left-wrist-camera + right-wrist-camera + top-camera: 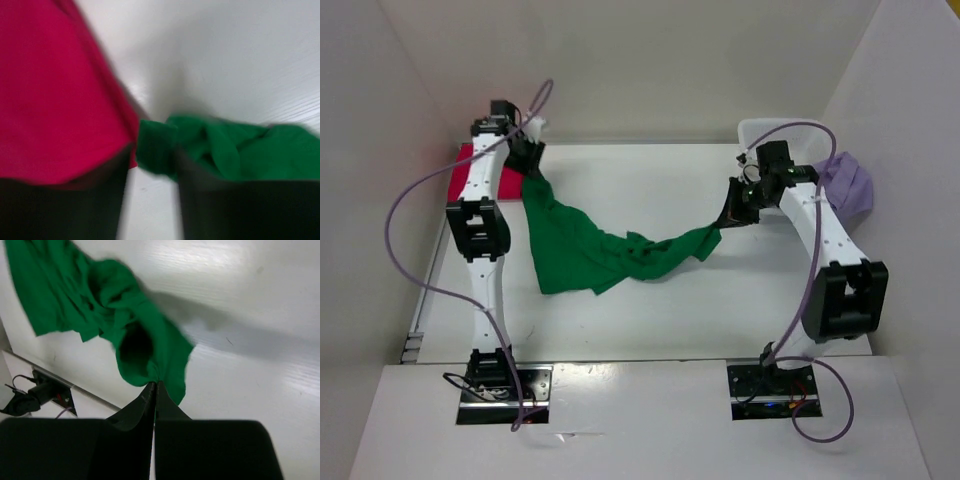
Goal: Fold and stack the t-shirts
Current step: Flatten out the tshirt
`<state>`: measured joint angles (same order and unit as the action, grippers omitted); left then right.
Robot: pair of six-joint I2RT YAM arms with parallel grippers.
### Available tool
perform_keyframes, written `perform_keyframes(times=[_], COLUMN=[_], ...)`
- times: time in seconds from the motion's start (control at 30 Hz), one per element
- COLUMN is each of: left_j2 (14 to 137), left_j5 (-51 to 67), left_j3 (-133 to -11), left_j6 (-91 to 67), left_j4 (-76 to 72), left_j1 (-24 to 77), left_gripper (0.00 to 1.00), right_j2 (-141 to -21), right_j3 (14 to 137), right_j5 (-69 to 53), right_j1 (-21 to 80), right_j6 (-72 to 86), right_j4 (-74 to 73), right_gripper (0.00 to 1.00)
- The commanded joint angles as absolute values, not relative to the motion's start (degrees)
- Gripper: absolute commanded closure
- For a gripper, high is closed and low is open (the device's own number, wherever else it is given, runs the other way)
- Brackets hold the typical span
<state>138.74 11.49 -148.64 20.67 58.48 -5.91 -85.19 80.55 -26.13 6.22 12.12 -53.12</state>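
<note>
Right wrist: right tool (154, 387) clamped shut on crumpled green t-shirt (65, 290); left tool (152, 167), cannot tell.

green shirt (582, 250) of soft matt cloth, red shirt (50, 90) matt cloth, table (650, 180) smooth glossy white

A green t-shirt (585, 255) sags across the white table (650, 175), one end raised to the left gripper (530, 160) at the far left, the other pinched in the right gripper (725, 222). A red t-shirt (460, 165) lies flat under the left arm. A lavender t-shirt (850, 185) is bunched beside a white basket (760, 128).
</note>
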Motion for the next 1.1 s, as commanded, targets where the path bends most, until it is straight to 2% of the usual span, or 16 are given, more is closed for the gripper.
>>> perform_keyframes(times=[0.0,0.07,0.17,0.2,0.27,0.3,0.33,0.4,0.47,0.53,0.63,0.8,0.97,1.03,1.07], left_j2=[139.31,137.03,127.39,118.91,108.95,99.24,94.62,84.35,81.57,80.95,82.26,88.93,92.54,94.47,96.92], left_j5=[5.98,7.46,13.61,13.62,10.74,6.81,5.11,4.31,7.37,7.21,2.12,-5.53,-4.22,-9.03,-11.49], left_j3=[-148.54,-145.82,-134.87,-122.21,-105.99,-97.82,-82.86,-71.42,-63.24,-60.04,-54.15,-52.3,-51.34,-49.14,-48.61], left_j6=[19.25,19.25,23.54,28.08,33.98,37.15,43.09,46.66,46.15,45.62,44.21,42.45,43.15,43.15,43.15], left_j4=[62.4,62.4,62.93,59.36,54.6,52.49,49.6,48.87,48.25,47.12,40.7,33.5,33.14,29.46,28.05], left_j1=[-5.54,-5.54,-7.11,-6.6,-4.23,0.74,3.84,12.51,16.24,20.89,25.47,26.02,26.02,26.02,26.02], left_gripper=[0.38,0.17,0.17,0.17,0.17,0.16,0.16,0.15,0.14,0.07,0.07,0.04,0.04,0.04,0.1], right_j2=[-88.06,-88.68,-88.68,-88.68,-88.68,-88.68,-88.68,-88.68,-89.73,-89.74,-89.74,-89.13,-87.9,-87.89,-87.89], right_j3=[80.5,80.51,81.04,80.34,79.64,78.85,78.84,77.61,77.61,77.61,77.61,76.55,76.03,76.03,76.03], right_j5=[-26.63,-26.63,-25.4,-25.4,-26.01,-26.97,-26.98,-27.51,-28.04,-28.74,-29.27,-28.66,-27.43,-27.42,-27.42], right_j1=[3.08,3.08,2.55,2.55,2.55,2.55,2.55,2.55,2.03,2.02,2.02,2.02,2.02,2.02,2.02], right_j6=[12.92,12.92,13.45,13.45,13.45,13.97,13.97,13.97,13.97,13.97,13.97,13.97,13.97,13.97,13.97], right_j4=[-52.73,-52.73,-52.73,-52.73,-52.03,-51.34,-50.81,-50.19,-50.19,-50.19,-49.66,-49.66,-49.13,-49.13,-49.13], right_gripper=[1.0,1.0,1.0,1.0,1.0,1.0,1.0,1.0,1.0,1.0,1.0,1.0,1.0,1.0,1.0])
